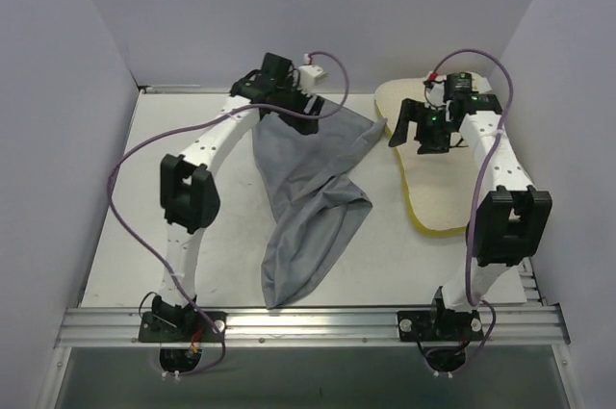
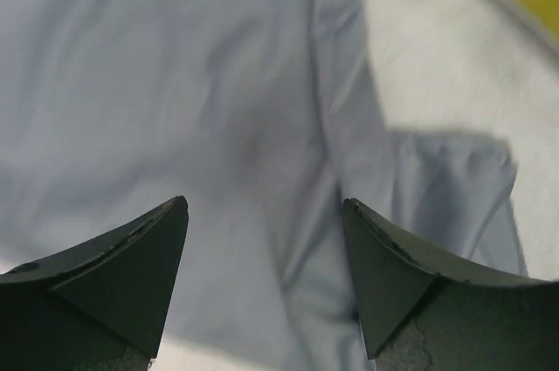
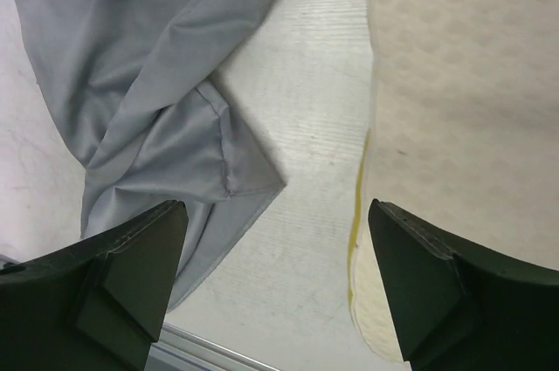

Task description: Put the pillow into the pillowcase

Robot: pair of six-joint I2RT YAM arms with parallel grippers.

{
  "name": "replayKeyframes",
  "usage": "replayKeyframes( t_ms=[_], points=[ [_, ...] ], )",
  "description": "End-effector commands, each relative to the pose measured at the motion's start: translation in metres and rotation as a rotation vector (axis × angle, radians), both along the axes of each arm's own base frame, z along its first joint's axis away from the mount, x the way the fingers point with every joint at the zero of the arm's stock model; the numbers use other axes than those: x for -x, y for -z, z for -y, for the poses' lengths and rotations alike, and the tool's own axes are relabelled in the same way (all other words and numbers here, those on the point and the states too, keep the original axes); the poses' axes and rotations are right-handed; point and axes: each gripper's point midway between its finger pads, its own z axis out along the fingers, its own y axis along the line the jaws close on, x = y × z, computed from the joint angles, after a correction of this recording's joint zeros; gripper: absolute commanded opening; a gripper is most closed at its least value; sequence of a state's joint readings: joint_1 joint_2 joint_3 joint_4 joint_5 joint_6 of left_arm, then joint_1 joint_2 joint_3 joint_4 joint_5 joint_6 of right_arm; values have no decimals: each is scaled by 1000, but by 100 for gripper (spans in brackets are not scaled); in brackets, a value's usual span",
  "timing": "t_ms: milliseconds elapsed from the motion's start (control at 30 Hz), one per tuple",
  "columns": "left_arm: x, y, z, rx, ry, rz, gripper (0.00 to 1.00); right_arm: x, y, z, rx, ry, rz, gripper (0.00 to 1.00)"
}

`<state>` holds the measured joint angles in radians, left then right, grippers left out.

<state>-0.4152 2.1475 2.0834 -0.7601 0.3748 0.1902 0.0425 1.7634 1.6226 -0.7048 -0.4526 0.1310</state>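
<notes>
**Operator:** Status of the left gripper (image 2: pixel 264 205)?

**Technician:** Jaws apart, nothing held. The pillowcase (image 2: pixel 175 83) lies directly beneath and ahead of its fingertips.

**Operator:** And the right gripper (image 3: pixel 278 205)?

**Technician:** Also apart and empty. The pillow (image 3: pixel 463 83) lies just to its right. A hemmed pillowcase corner lies to its left, with bare table (image 3: pixel 306 127) under the gap.

**Operator:** Recommended procedure?

**Technician:** The step is probably securing the case opening. Lower the left gripper onto one cloth layer only. Pinching both layers would likely seal the mouth. Keep the right gripper clear meanwhile.
</notes>
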Motion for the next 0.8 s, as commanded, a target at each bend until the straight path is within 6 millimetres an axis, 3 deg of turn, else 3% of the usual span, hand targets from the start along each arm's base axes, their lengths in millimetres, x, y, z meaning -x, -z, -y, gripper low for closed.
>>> replayKeyframes(
  t_ms=[0,33,133,167,233,367,500,567,633,667,700,733,767],
  points=[
    [-16,-10,73,85,93,74,80,29,-23,1,-82,10,4,88],
    [-16,21,92,80,113,30,80,35,-30,12,-82,33,23,88],
    [-20,22,130,137,136,49,82,60,-32,17,-68,9,26,87],
    [-22,40,140,141,146,41,83,65,-34,21,-65,13,31,87],
    [-16,53,161,156,172,42,84,78,-38,26,-61,16,35,87],
    [-12,81,182,148,161,33,86,97,-40,33,-47,24,37,87],
    [-22,105,185,113,98,40,86,109,-40,40,-38,32,28,87],
    [-23,112,186,117,94,36,76,112,-40,42,-35,32,23,87],
    [-29,101,188,130,79,69,57,115,-40,43,-33,33,20,87],
    [-35,90,189,149,74,101,31,115,-40,44,-31,34,18,87],
    [-40,72,190,167,70,138,14,116,-38,43,-35,31,13,87],
    [-44,36,188,201,62,191,2,116,-38,43,-39,29,13,87],
    [-47,13,183,215,52,224,0,116,-37,41,-45,26,8,87]
  ],
)
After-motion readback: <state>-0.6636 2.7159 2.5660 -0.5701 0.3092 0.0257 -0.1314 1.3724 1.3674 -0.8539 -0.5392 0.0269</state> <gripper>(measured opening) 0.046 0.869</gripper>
